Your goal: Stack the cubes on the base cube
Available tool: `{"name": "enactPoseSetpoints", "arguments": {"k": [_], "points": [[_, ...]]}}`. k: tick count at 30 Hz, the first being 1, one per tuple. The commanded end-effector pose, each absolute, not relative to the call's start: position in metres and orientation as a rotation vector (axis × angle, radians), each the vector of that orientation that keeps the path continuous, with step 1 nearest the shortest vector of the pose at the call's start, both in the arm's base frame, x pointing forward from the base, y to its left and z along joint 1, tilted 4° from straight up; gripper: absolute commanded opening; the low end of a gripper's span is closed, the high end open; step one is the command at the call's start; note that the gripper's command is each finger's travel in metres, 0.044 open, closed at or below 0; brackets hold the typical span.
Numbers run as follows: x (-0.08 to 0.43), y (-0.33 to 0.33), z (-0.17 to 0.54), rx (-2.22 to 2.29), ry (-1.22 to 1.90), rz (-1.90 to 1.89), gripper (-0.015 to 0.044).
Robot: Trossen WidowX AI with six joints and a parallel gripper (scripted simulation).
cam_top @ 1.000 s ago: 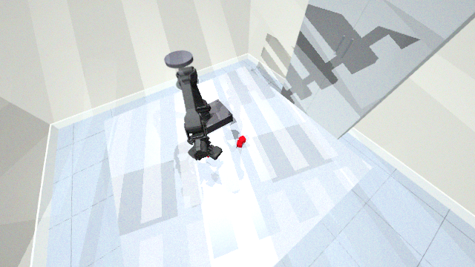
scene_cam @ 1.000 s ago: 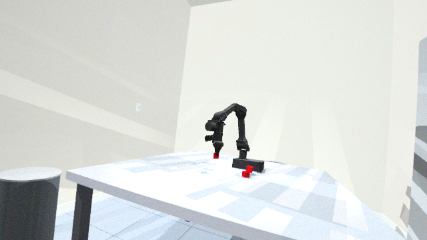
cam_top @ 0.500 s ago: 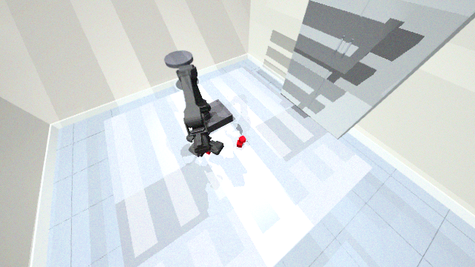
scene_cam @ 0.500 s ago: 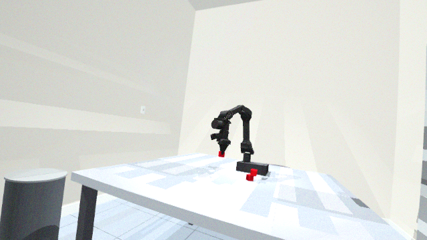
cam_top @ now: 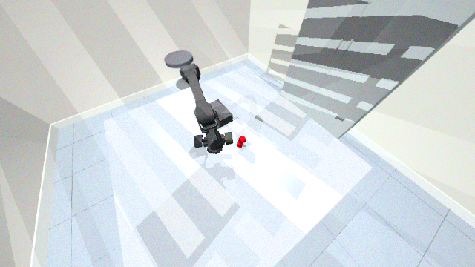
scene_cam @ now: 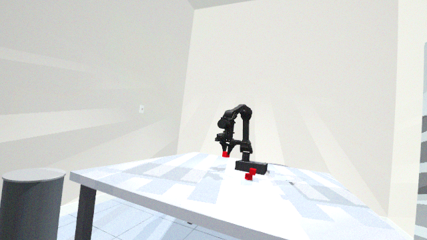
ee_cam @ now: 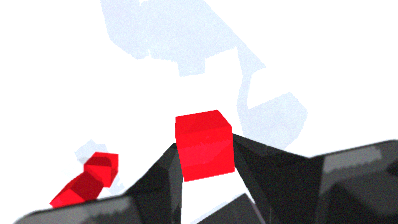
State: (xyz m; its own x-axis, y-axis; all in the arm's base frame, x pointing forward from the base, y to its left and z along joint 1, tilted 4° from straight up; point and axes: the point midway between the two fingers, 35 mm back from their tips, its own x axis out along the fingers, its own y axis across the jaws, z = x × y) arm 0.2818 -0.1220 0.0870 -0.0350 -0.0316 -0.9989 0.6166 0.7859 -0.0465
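While the last loose cube (scene_cam: 225, 154) (ee_cam: 205, 150) is held level, clenched in the pincer (scene_cam: 227, 151) (ee_cam: 203, 143) above the surface (scene_cam: 160, 197), it should be brought over the base cube's (scene_cam: 248, 177) free diagonal corner, clear of the placed cube (scene_cam: 253, 171).

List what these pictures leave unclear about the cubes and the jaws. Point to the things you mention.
- Base cube (cam_top: 239, 144) (scene_cam: 248, 177): wrist view, partly covered by a finger.
- Held cube (scene_cam: 225, 154) (ee_cam: 207, 150): top view, hidden under the arm.
- Faces of the held cube against the jaws: wrist view, covered by the fingers.
- Upper cube's exact overhang: exterior view, too small.
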Motion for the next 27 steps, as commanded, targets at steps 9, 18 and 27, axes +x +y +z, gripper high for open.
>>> {"name": "enactPoseSetpoints", "arguments": {"k": [9, 18, 27], "points": [[0.295, -0.088, 0.084, 0.115, 1.592, -0.158, 0.0105], [0.301, -0.064, 0.081, -0.158, 1.597, 0.129, 0.0105], [0.305, -0.040, 0.078, -0.429, 1.565, 0.417, 0.0105]]}}
